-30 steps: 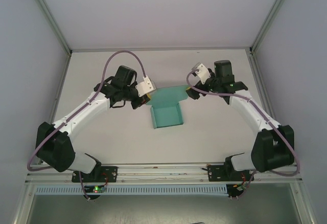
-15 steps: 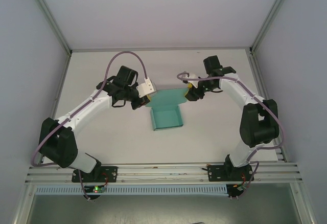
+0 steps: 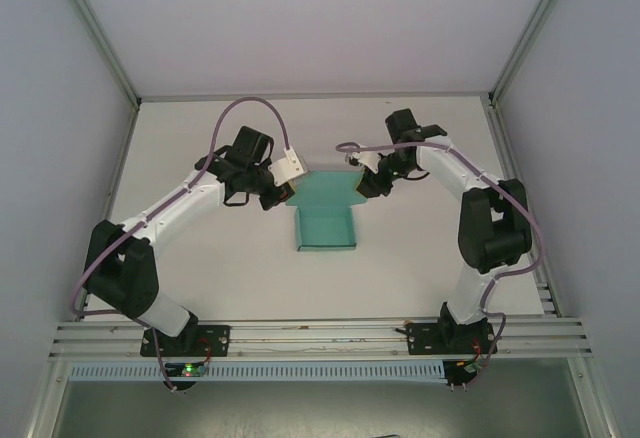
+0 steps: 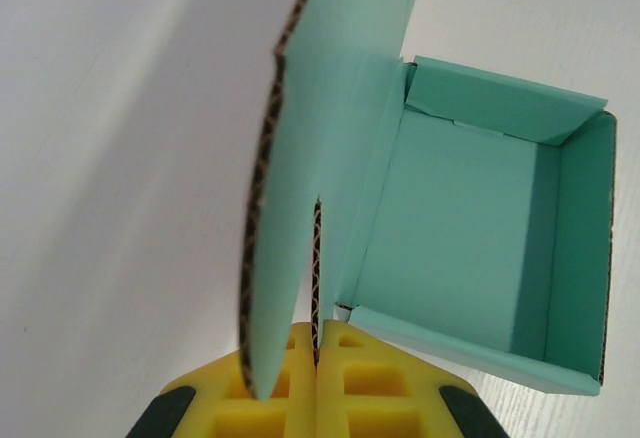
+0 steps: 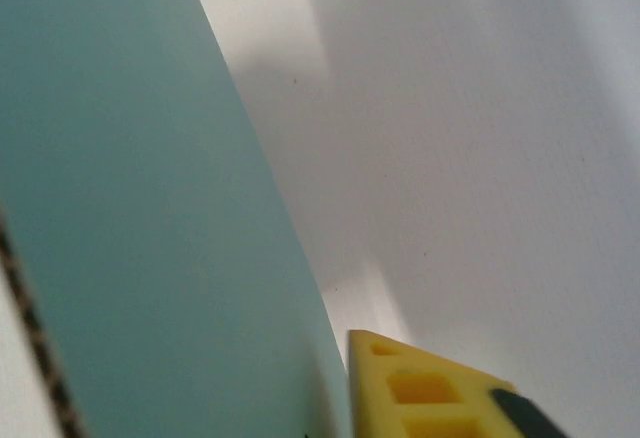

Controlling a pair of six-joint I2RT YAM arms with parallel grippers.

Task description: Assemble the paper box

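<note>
Worktop (image 3: pixel 200 268) centre: paper box (image 3: pixel 325 226) half built
The left pincer (image 4: pixel 317 338) is clamped on the far flap's left wing; right pincer (image 3: pixel 367 186) sits at the other wing, can't tell its grip. I'd fold both wings evenly, no yanking.

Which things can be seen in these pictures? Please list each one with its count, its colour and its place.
paper box: one, teal-green, middle of the table, tray open upward, lid panel on its far side.
table: one, white, under everything.
metal rails: one set, silver, along the near table edge.
cables: two, purple-grey, one looped along each arm.
arms: two, white and black, bases at the near edge.
left pincer: one, yellow fingers, shut on a flap at the box's left side.
right pincer: one, yellow fingers, at the lid panel's right edge; grip unclear.
</note>
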